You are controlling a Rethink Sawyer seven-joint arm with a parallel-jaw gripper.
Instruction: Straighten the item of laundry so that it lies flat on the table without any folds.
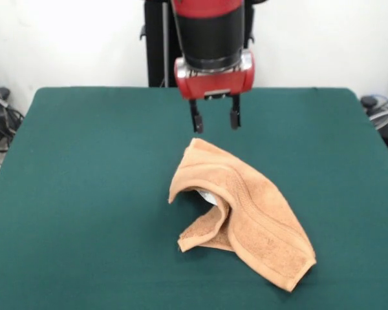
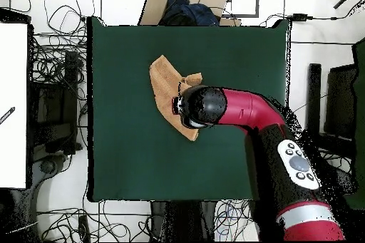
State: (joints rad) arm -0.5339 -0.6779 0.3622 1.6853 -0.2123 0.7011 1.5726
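The item of laundry (image 1: 246, 216) is a peach-orange towel lying crumpled on the green table (image 1: 84, 194), its left part folded over into a raised loop with a white tag showing underneath. Woven bands run along its length. My gripper (image 1: 215, 120) hangs open well above the towel's middle, with nothing between its fingers. From overhead, the towel (image 2: 165, 80) lies in the upper middle of the table (image 2: 128, 154), and my arm's red and black wrist covers the part nearest the robot, hiding the gripper itself.
Cables and boxes lie on the floor around the table in the overhead view. A cardboard box (image 2: 182, 1) with dark cloth sits beyond the table's top edge. A white surface (image 2: 13, 105) stands at the left.
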